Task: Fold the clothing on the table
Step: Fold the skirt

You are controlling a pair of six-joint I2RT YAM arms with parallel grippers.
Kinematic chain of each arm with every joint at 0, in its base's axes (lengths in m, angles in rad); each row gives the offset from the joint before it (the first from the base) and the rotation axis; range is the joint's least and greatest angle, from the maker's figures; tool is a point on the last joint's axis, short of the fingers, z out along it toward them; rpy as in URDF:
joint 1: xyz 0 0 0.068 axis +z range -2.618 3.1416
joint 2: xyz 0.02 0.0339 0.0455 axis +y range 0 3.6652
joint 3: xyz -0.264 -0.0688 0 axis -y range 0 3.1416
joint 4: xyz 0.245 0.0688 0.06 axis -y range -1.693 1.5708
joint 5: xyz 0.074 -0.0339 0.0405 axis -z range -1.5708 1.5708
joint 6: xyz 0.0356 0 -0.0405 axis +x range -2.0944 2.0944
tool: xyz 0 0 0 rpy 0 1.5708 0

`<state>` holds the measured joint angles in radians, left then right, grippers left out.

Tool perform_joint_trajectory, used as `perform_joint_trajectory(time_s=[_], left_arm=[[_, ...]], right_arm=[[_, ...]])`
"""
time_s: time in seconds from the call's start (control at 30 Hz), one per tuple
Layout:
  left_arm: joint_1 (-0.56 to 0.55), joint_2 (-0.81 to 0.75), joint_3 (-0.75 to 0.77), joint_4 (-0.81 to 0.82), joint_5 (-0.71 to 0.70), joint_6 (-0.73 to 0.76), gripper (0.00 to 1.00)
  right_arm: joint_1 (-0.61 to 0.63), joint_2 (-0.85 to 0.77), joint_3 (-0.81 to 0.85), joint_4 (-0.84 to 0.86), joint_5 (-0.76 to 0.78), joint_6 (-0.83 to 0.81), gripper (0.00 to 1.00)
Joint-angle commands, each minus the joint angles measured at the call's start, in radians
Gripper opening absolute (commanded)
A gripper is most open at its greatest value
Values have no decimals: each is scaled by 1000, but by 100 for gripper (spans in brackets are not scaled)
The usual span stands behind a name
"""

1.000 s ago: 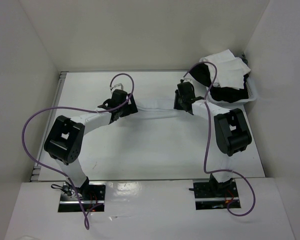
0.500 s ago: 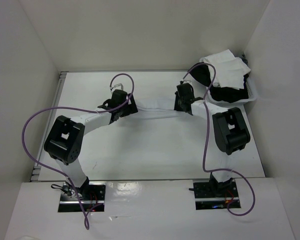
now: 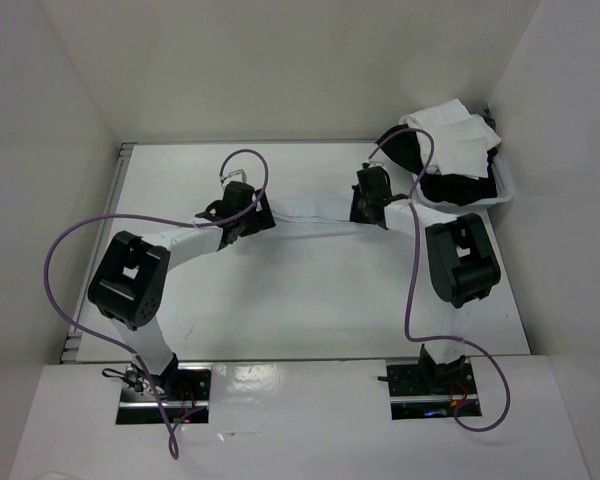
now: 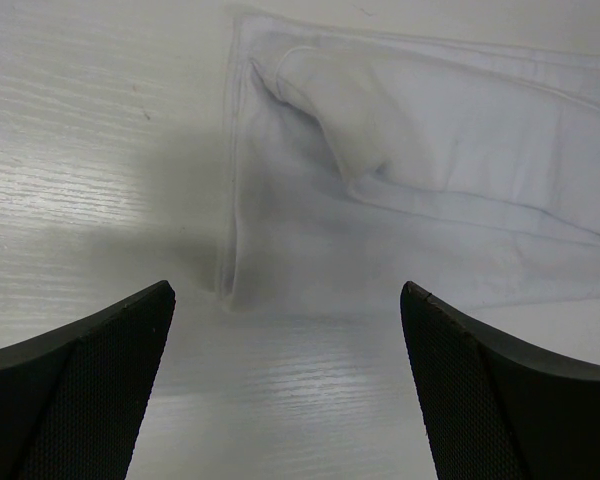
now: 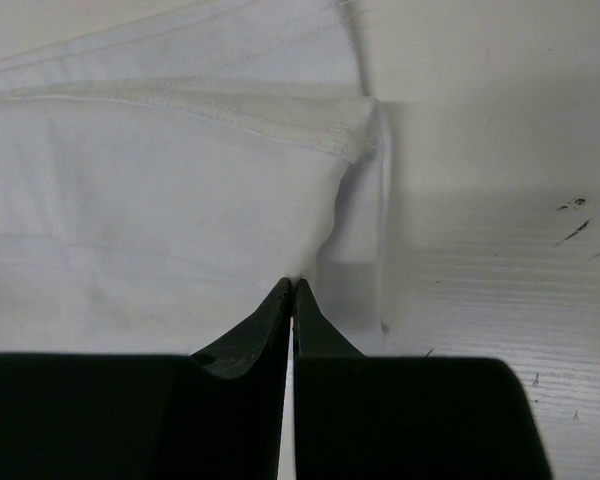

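Note:
The clothing [image 3: 315,213] lies as a long, narrow white band across the middle of the table [image 3: 310,300]. My left gripper [image 3: 252,213] stands at its left end, jaws wide open. In the left wrist view the folded corner of the clothing [image 4: 430,150] rests just beyond the left gripper [image 4: 288,290], and bare table [image 4: 80,150] lies between the fingers. My right gripper [image 3: 363,208] is at the band's right end. In the right wrist view the right gripper [image 5: 295,285] is shut, pinching the near edge of the clothing [image 5: 160,170], which puckers at the tips.
A white bin [image 3: 505,195] at the back right holds a heap of white and black garments [image 3: 455,150]. White walls [image 3: 70,120] enclose the table on three sides. A grey strip [image 3: 120,170] runs along the left edge. Purple cables [image 3: 417,250] loop from both arms.
The right gripper's jaws have closed onto the right end of the clothing. The left arm has stayed in place, still open.

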<state>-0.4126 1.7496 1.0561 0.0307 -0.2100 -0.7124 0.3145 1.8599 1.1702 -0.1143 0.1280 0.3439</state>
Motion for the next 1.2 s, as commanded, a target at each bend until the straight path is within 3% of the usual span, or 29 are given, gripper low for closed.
perform_joint_trajectory(time_s=[0.0,0.23,0.47,0.83,1.17], left_arm=[[6,-42,-13,37,8,-1,100],[6,-64,-33,37,8,-1,100],[6,-102,-53,37,8,18,100],[6,-111,-80,47,8,27,100],[6,-111,-81,57,26,36,100]], right_arm=[[-40,-21,-9,47,-117,7,3],[-143,18,141,76,-457,56,1],[-152,175,359,65,-617,119,1],[-120,423,669,1,-659,175,1],[-213,478,700,11,-659,237,1]])
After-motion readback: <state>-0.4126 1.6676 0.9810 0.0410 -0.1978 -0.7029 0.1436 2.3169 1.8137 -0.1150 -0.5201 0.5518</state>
